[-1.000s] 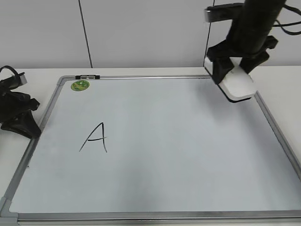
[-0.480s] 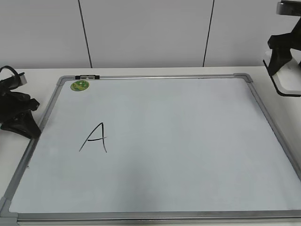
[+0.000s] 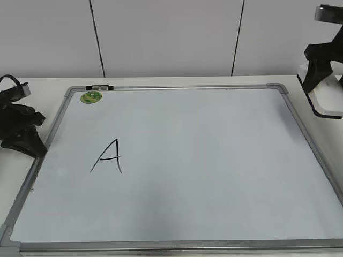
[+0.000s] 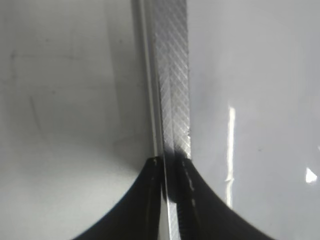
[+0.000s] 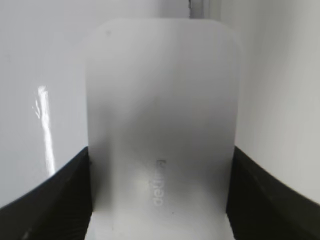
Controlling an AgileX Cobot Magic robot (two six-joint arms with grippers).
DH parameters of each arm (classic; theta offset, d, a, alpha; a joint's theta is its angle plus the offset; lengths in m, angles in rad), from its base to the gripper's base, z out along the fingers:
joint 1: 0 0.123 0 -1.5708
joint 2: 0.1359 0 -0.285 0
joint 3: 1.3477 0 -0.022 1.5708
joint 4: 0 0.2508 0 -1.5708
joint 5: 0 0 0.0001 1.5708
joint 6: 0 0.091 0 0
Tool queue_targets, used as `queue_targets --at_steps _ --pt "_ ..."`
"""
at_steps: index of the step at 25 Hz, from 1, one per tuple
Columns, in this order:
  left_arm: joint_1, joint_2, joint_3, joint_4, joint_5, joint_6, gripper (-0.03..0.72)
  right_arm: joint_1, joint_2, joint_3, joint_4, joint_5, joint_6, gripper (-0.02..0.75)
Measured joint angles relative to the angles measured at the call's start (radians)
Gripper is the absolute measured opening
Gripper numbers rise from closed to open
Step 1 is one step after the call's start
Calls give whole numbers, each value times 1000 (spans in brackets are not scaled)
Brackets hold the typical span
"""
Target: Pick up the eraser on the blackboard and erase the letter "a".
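Smooth white rounded-rectangular plastic eraser (image 5: 160, 120), dark felt underside: clamped in right end effector (image 3: 324, 88). Left end effector (image 3: 21, 136): nearly closed. Glossy grey-framed whiteboard (image 3: 177, 243): angular black "A" (image 3: 109, 157).

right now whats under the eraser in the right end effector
The eraser hangs in the right end effector, off the blackboard's right edge. In the exterior view bare white table shows just below it; the surface directly beneath is hidden by the eraser itself.
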Motion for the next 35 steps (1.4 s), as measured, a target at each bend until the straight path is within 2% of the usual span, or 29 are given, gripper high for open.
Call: queue_targets --at_steps 7,12,16,35 --pt "0 0 0 0 0 0 49 2 -71 199 5 -9 0 531" --pt "0 0 0 0 0 0 49 37 -71 284 -6 -104 -5 531" --pt "0 0 0 0 0 0 49 65 -44 286 -8 -159 -7 531" --pt "0 0 0 0 0 0 49 67 92 288 -49 -335 10 531"
